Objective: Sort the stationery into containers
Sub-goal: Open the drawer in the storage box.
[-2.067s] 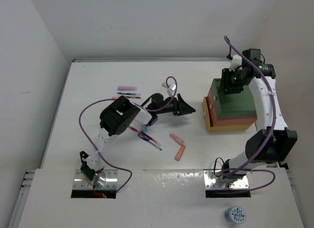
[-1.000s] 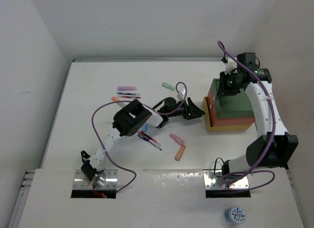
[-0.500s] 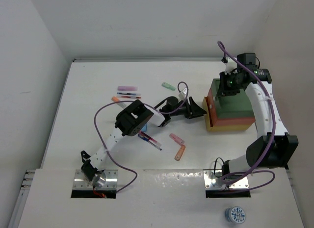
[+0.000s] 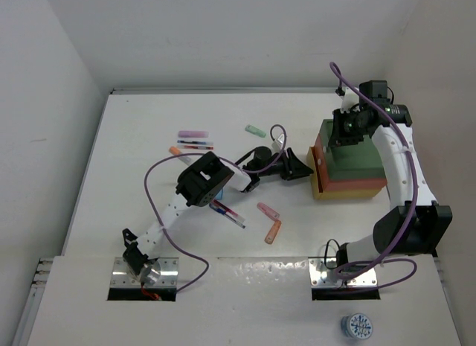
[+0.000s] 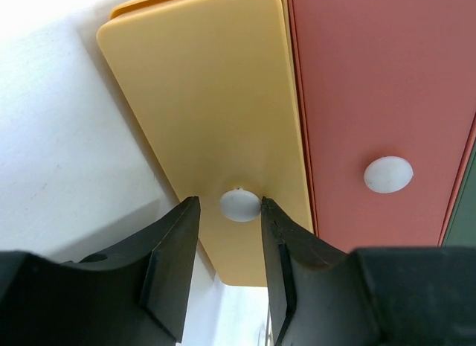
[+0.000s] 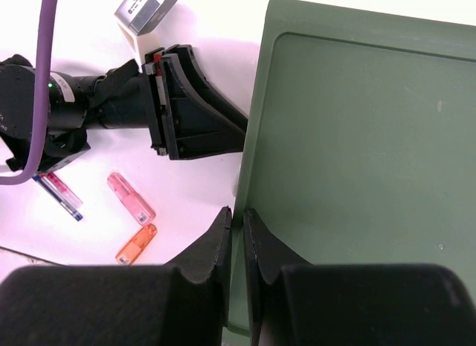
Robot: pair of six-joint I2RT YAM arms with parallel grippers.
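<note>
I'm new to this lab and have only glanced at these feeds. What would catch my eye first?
Most striking is the bright stack at the table's right, green tray on top, with both arms at it. The right gripper pinches the green tray's left rim. The left gripper stands open around a white knob on the yellow tray at the bottom. A pink marker and an orange marker lie loose mid-table.

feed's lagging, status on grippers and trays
left gripper open, straddling yellow tray's knob. right gripper pinching green tray's rim. markers loose on table, none in the way.
</note>
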